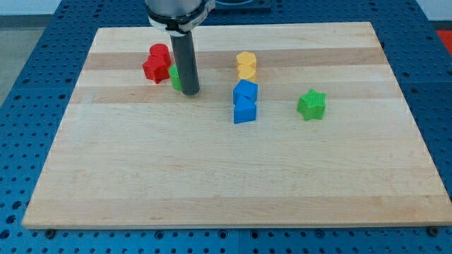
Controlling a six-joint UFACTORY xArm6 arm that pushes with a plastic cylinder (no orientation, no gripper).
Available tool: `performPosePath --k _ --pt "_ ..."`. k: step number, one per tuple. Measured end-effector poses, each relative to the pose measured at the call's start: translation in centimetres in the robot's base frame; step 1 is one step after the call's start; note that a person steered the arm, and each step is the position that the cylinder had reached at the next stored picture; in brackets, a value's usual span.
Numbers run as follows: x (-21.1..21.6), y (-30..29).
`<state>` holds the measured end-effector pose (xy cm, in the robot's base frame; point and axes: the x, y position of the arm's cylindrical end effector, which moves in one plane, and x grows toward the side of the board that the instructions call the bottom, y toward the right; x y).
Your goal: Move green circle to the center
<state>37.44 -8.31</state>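
Note:
The green circle [174, 77] sits in the board's upper left part, mostly hidden behind my rod. Only its left edge shows. My tip [191, 92] rests on the board right against the circle's right side, slightly toward the view's bottom. Two red blocks touch the circle's left side: a red star [155, 68] and a red rounded block [160, 52] just above it.
A yellow block pair [246, 65] lies right of the rod. Two blue blocks [245, 101] sit stacked below it near the board's middle. A green star [311, 104] lies at the right. The wooden board [226, 183] lies on a blue perforated table.

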Motion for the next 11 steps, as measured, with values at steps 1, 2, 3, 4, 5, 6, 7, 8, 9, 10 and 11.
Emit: performPosePath --k 1,2,3,4,5,6,7,8,9,10,11 --pt "-1.4 -0.4" --pt "-2.7 -0.9" --pt "-2.3 -1.0" --pt "-1.1 -1.7" --pt "-1.3 -3.3" --pt "-3.3 -4.2" --pt "-4.8 -4.2" --pt "-6.5 -4.2" --pt "-8.0 -4.2" --pt "-8.1 -4.2" --pt "-7.0 -4.2"
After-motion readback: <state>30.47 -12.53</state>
